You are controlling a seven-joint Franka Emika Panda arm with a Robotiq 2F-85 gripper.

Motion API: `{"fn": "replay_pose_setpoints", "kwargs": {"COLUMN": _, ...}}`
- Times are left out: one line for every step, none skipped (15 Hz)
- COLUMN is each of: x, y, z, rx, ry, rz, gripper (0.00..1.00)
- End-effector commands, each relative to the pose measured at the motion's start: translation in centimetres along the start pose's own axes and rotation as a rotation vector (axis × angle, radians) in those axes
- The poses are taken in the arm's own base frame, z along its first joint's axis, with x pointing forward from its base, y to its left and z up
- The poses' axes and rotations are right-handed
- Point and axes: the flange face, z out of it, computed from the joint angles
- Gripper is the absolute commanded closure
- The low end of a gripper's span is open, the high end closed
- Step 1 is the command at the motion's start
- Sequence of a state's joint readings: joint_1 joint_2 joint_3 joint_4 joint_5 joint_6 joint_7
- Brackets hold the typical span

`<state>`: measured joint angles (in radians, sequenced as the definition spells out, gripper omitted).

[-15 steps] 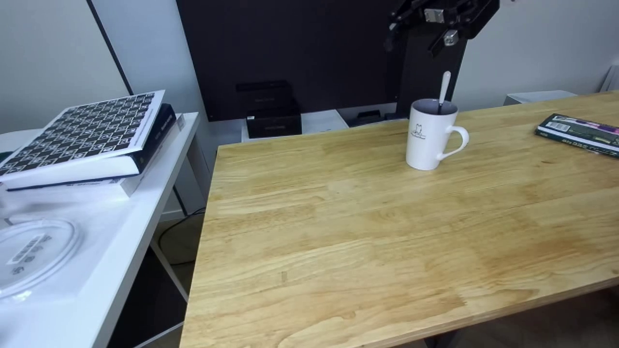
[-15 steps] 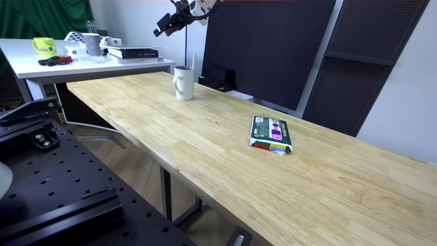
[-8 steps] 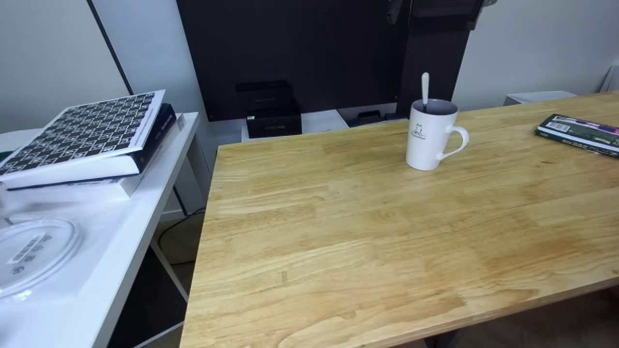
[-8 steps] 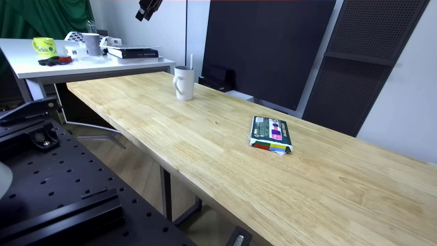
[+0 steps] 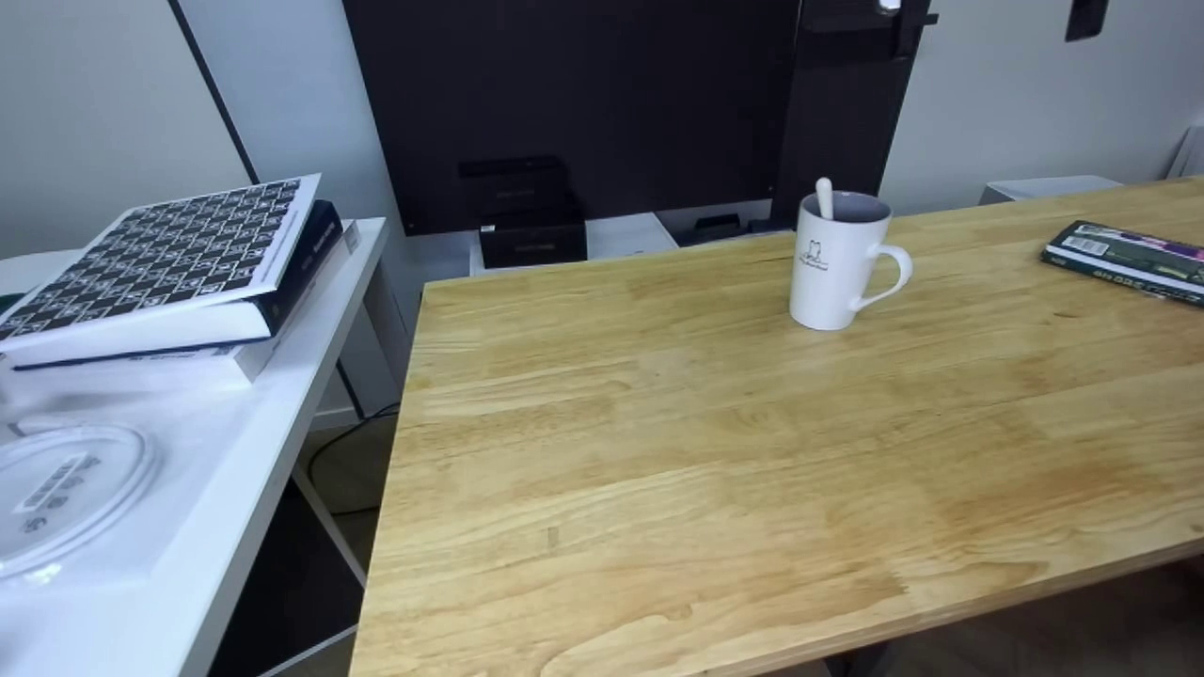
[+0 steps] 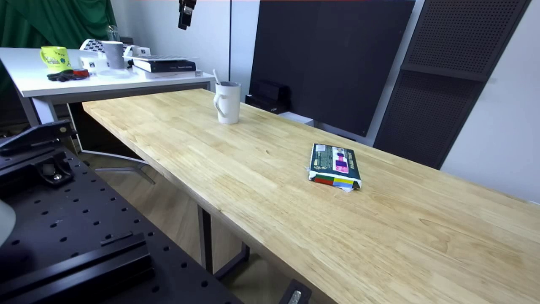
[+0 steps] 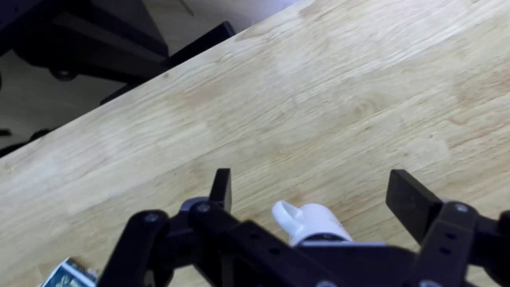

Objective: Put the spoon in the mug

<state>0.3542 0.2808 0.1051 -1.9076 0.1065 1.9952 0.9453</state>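
Note:
The white mug [image 5: 832, 268] stands upright on the wooden table; it also shows in an exterior view [image 6: 229, 105] and in the wrist view [image 7: 320, 221]. The spoon [image 5: 825, 197] stands in the mug and leans on its rim, its white handle sticking out the top; the handle also shows in an exterior view [image 6: 217, 77]. The spoon's bowl is hidden inside the mug. In the wrist view the spoon cannot be made out. My gripper [image 7: 310, 175] is open and empty, well above the mug; a dark finger shows at the top of an exterior view [image 6: 185, 17].
A dark green box [image 6: 335, 164] lies on the wooden table [image 5: 658, 470], apart from the mug. A white side table [image 6: 42, 86] holds books [image 5: 169, 273], a yellow-green mug [image 6: 56, 58] and a grey cup [image 6: 113, 55]. A black perforated platform [image 6: 84, 228] stands beside the wooden table.
The gripper has risen away from the mug and turned. The spoon has swung across the mug's rim to the opposite lean, and its handle now sticks out less. The mug has not moved.

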Motion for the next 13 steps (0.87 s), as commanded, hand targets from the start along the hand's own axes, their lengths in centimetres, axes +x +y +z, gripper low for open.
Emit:
{"fn": "replay_pose_setpoints", "kwargs": {"x": -0.3, "y": 3.0, "z": -0.6, "rx": -0.074, "ry": 0.151, "rz": -0.126, "gripper": 0.0}}
{"fn": "replay_pose_setpoints", "kwargs": {"x": -0.3, "y": 3.6, "z": -0.7, "rx": -0.089, "ry": 0.192, "rz": -0.172, "gripper": 0.0}}
{"fn": "replay_pose_setpoints", "kwargs": {"x": -0.2, "y": 4.0, "z": -0.7, "rx": -0.078, "ry": 0.226, "rz": -0.225, "gripper": 0.0}}
{"fn": "replay_pose_setpoints", "kwargs": {"x": -0.1, "y": 4.3, "z": -0.7, "rx": -0.061, "ry": 0.254, "rz": -0.274, "gripper": 0.0}}
{"fn": "replay_pose_setpoints", "kwargs": {"x": 0.0, "y": 4.6, "z": -0.7, "rx": -0.034, "ry": 0.275, "rz": -0.322, "gripper": 0.0}}
{"fn": "replay_pose_setpoints", "kwargs": {"x": 0.0, "y": 4.8, "z": -0.6, "rx": 0.001, "ry": 0.282, "rz": -0.369, "gripper": 0.0}}
{"fn": "replay_pose_setpoints", "kwargs": {"x": 0.1, "y": 4.9, "z": -0.6, "rx": 0.037, "ry": 0.287, "rz": -0.417, "gripper": 0.0}}
{"fn": "replay_pose_setpoints", "kwargs": {"x": 0.1, "y": 5.1, "z": -0.5, "rx": 0.071, "ry": 0.291, "rz": -0.464, "gripper": 0.0}}
{"fn": "replay_pose_setpoints", "kwargs": {"x": 0.0, "y": 5.1, "z": -0.5, "rx": 0.117, "ry": 0.294, "rz": -0.499, "gripper": 0.0}}
{"fn": "replay_pose_setpoints", "kwargs": {"x": 0.7, "y": 4.1, "z": -0.2, "rx": 0.064, "ry": 0.278, "rz": -0.439, "gripper": 0.0}}
{"fn": "replay_pose_setpoints", "kwargs": {"x": 0.7, "y": 4.2, "z": -0.1, "rx": 0.09, "ry": 0.281, "rz": -0.469, "gripper": 0.0}}
{"fn": "replay_pose_setpoints", "kwargs": {"x": 0.7, "y": 4.4, "z": -0.1, "rx": 0.1, "ry": 0.283, "rz": -0.483, "gripper": 0.0}}
{"fn": "replay_pose_setpoints", "kwargs": {"x": 0.6, "y": 4.4, "z": -0.1, "rx": 0.101, "ry": 0.285, "rz": -0.49, "gripper": 0.0}}
